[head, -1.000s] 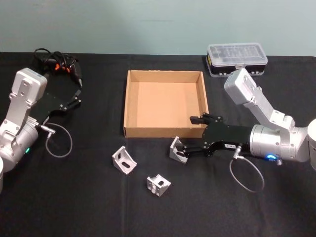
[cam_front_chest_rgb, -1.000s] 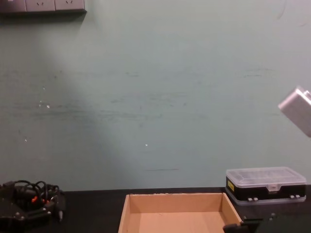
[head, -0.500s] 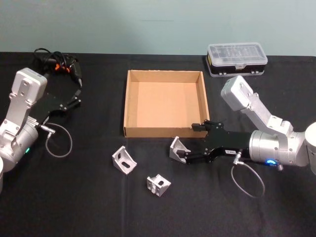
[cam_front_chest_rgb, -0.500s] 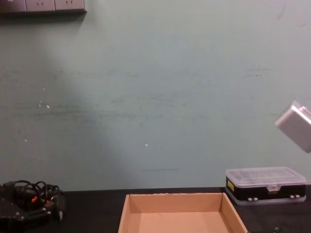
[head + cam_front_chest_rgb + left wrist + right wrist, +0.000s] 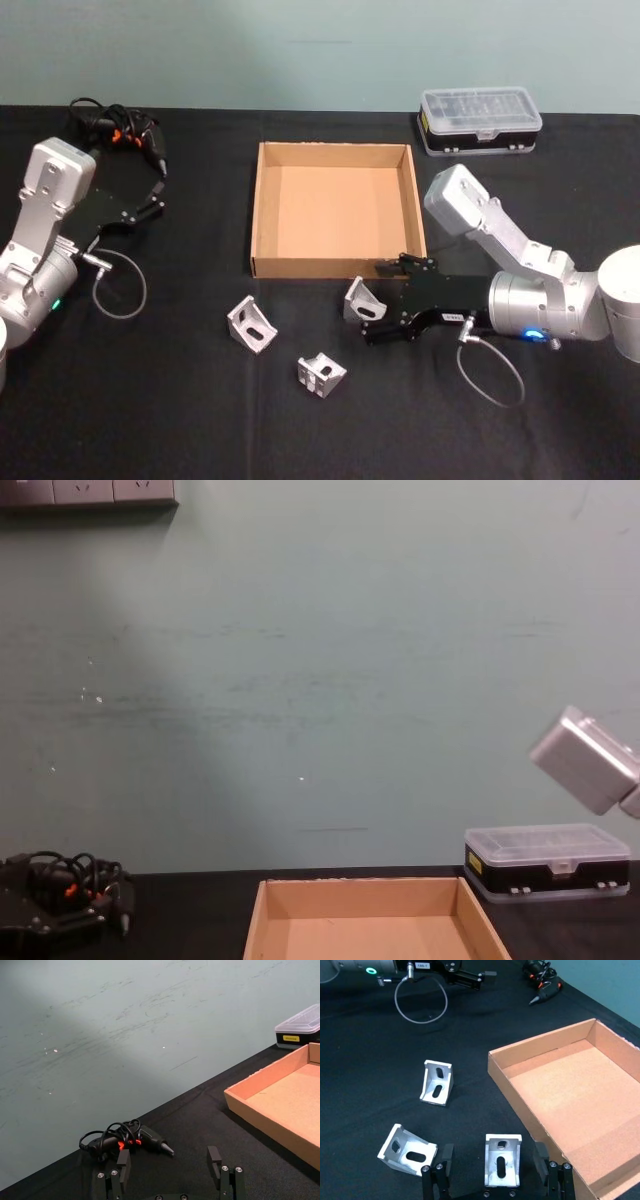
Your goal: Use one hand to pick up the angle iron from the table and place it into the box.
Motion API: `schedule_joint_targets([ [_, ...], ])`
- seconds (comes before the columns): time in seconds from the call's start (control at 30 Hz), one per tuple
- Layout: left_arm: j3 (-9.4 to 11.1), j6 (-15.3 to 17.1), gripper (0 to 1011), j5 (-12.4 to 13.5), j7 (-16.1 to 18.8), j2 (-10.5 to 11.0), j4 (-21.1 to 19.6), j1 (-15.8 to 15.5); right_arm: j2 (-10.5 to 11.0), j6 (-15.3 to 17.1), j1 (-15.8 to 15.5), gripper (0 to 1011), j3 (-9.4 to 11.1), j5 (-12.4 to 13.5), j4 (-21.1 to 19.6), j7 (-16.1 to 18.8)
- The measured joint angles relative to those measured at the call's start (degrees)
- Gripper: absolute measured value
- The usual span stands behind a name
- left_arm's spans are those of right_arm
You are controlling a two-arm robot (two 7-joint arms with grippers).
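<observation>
Three silver angle irons lie on the black table (image 5: 200, 420). The nearest to the box, an angle iron (image 5: 360, 300) (image 5: 502, 1167), lies between the open fingers of my right gripper (image 5: 386, 299) (image 5: 492, 1156), which touch neither of its sides. Two more angle irons (image 5: 252, 325) (image 5: 320, 375) lie to its left. The tan box (image 5: 255, 220) (image 5: 540, 1042) (image 5: 360, 885) stands empty just behind the right gripper. My left gripper (image 5: 150, 200) (image 5: 168, 1160) rests open at the far left.
A black case with a clear lid (image 5: 480, 120) (image 5: 548, 862) sits behind the box on the right. A power tool with coiled cables (image 5: 115, 130) (image 5: 125, 1140) lies at the back left, ahead of the left gripper.
My right arm has swung left and lower, bringing its open fingers to either side of the angle iron by the box. The angle irons and left arm have not moved.
</observation>
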Motion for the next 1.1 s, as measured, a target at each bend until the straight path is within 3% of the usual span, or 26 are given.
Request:
schedule_joint_targets([
  [0.5,0.0,0.0,1000,0.0,0.0,0.0,0.0,0.0,-1.8,0.8,0.6,1003,-0.3,-1.0,1.6,-0.7],
  [1.1,0.0,0.0,1000,0.0,0.0,0.0,0.0,0.0,-2.4,1.6,0.6,1003,-0.1,-0.9,3.5,-0.7],
])
